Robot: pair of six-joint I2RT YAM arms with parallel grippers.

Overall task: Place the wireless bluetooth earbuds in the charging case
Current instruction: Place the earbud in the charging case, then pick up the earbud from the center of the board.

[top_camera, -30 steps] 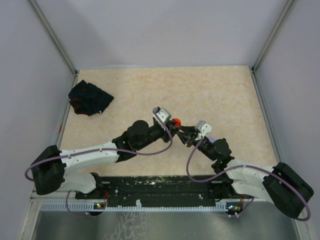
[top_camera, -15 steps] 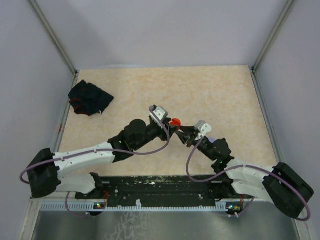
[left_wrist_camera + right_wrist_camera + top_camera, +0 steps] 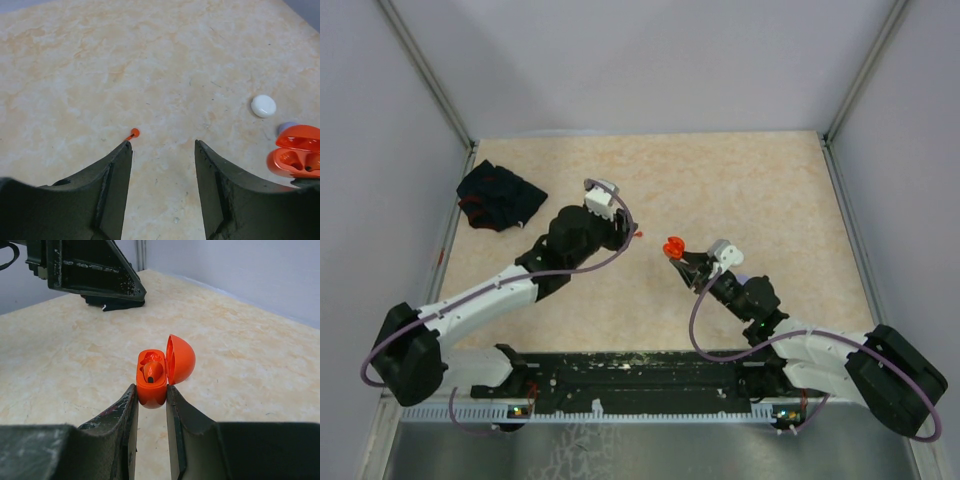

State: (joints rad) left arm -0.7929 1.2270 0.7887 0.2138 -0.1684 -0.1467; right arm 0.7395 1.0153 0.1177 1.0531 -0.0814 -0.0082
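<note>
My right gripper (image 3: 151, 390) is shut on the lower half of the orange charging case (image 3: 151, 387), held above the table with its lid (image 3: 181, 359) hinged open. One red earbud (image 3: 152, 371) sits in a socket of the case. In the top view the case (image 3: 672, 246) is at mid-table. A second red earbud (image 3: 132, 133) lies on the table just beyond my left fingertip (image 3: 125, 150). My left gripper (image 3: 162, 143) is open with nothing between its fingers, well left of the case (image 3: 296, 159). From above, this earbud (image 3: 638, 234) lies beside the left gripper (image 3: 626, 232).
A white round disc (image 3: 263, 106) and a pale purple piece (image 3: 287, 127) lie on the table to the right of the case. A black cloth (image 3: 498, 197) is bunched at the far left edge. Metal rails border the table on both sides.
My left gripper has pulled away from the case to the left and its jaws have spread. The right gripper still holds the open case in the same place.
</note>
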